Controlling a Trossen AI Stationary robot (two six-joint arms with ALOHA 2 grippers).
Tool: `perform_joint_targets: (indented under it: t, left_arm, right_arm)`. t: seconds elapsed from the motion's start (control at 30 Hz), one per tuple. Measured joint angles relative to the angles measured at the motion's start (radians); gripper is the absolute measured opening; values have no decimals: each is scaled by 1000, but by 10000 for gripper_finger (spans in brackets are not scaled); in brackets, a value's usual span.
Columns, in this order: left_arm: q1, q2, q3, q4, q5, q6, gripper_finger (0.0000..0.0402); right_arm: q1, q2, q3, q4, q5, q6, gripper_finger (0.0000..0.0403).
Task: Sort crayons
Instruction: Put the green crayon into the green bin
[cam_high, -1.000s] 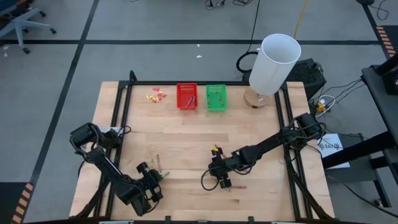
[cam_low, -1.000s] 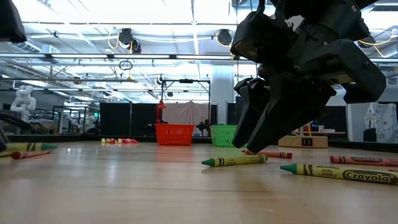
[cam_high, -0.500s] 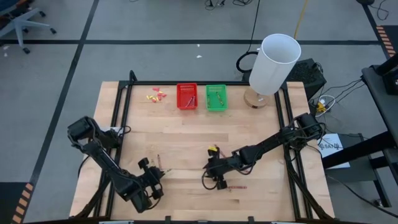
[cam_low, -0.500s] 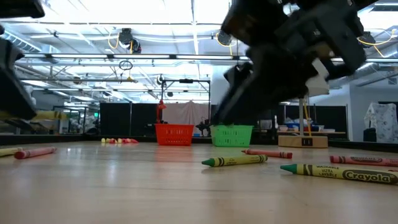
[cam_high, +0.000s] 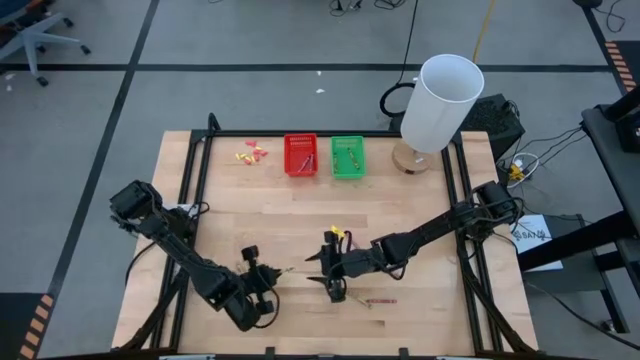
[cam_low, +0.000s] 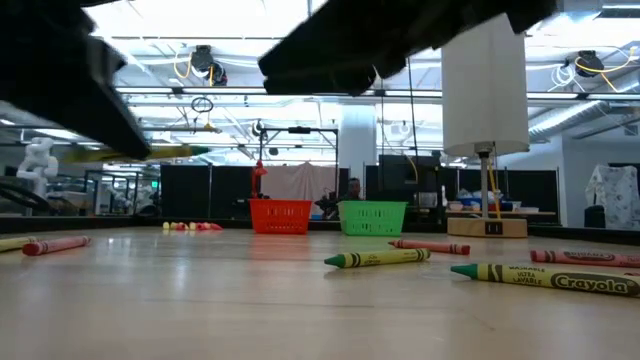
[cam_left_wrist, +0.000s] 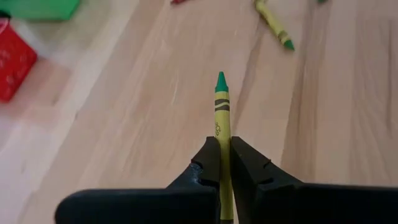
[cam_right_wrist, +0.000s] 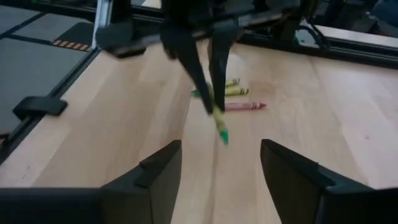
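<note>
Left gripper (cam_left_wrist: 219, 163): clamped on a yellow-green crayon (cam_left_wrist: 221, 118), tip pointing right, lifted off the table (cam_high: 420, 200) near its front, apparently for carrying to the green basket (cam_high: 348, 157).
Right gripper (cam_right_wrist: 217, 165): fingers spread wide and empty, hovering just beside the left one at mid-table.
Loose crayons: a reddish one (cam_high: 380, 300) lies below the right gripper; others lie beside the left arm (cam_high: 253, 262).
Baskets: red basket (cam_high: 300, 155) and green stand side by side at the far edge.
Room: bare wood between grippers and baskets; the path looks open.
</note>
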Motion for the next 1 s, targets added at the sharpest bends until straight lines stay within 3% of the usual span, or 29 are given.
perform_joint_targets:
  t: [0.37,1.0]
  left_arm:
    - [131,-1,2,246,54,317,11]
    - [255,-1,2,364,169,432,11]
  right_arm:
    - [-38,0,30,-177,11,-30,213]
    - [-64,0,30,-226,19,-83,208]
